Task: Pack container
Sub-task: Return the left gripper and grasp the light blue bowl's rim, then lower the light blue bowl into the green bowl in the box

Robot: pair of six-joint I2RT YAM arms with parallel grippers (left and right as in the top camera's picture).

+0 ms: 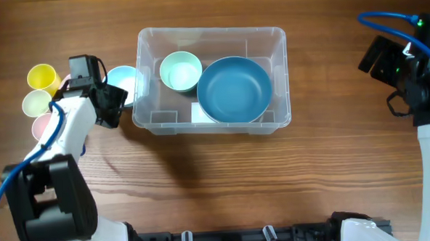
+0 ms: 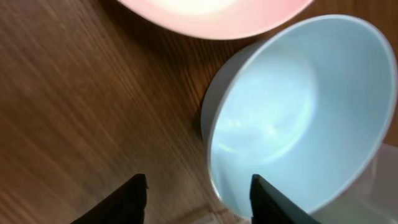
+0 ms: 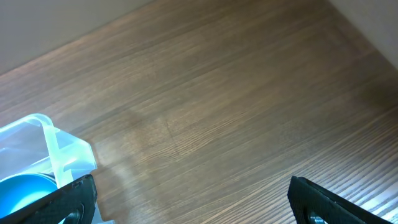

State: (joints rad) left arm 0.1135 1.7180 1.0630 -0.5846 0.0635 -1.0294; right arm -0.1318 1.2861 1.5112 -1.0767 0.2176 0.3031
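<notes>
Two bowls packed, five pieces left outside on the wooden counter [image 1: 312, 174].
Overhead: the large clear rectangular plastic container [image 1: 211, 32] sits mid-counter, holding a big dark-blue round bowl [image 1: 234, 89] and a small pale-green bowl [image 1: 180, 71]. A light-blue bowl [image 1: 126, 82] just beside its left wall, a yellow cup [image 1: 42, 76], a pale-green cup [image 1: 36, 103] and two pink dishes [image 1: 41, 128] wait outside. Left wrist: the left gripper [image 2: 198, 178] has its fingers [image 2: 127, 202] half open astride the light-blue bowl's near rim, not closed on it. Right wrist: the right gripper [image 3: 191, 182] gapes wide over bare wood, holding nothing, near the container's corner.
</notes>
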